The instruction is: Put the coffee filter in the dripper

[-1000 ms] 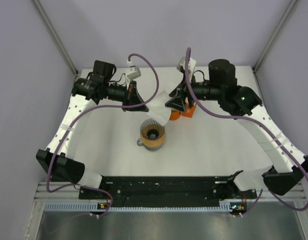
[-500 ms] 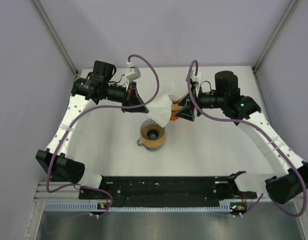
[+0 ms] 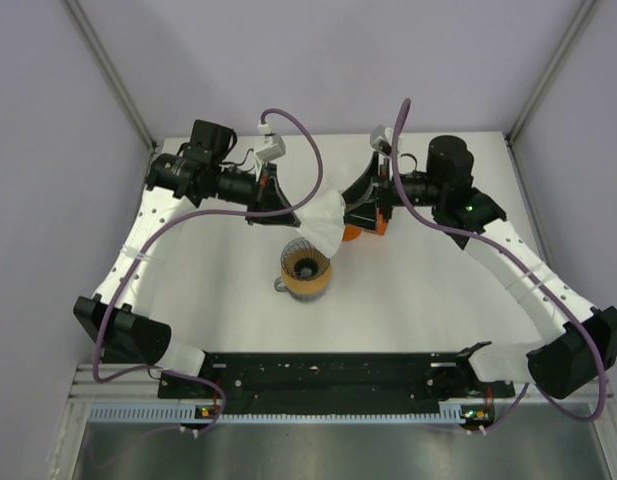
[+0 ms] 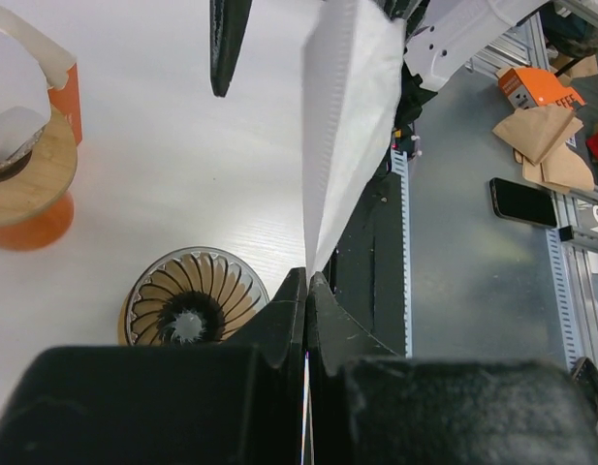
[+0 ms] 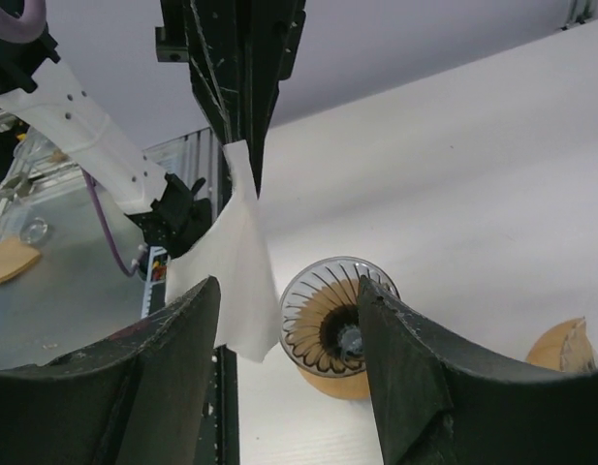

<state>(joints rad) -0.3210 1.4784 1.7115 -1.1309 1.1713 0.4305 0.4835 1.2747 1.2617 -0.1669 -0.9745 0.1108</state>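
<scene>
White paper of the coffee filter is kept pinched by the left gripper over the middle of the counter, just beyond the dripper, while the right gripper, spread wide and empty, has been turned back toward it, suggesting the cone is to be opened before insertion.

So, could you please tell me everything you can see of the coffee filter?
The coffee filter is white paper, folded flat into a fan shape with a crimped edge. The left hand is shut on its narrow end, holding it in the air just beyond the dripper, not in it.
</scene>
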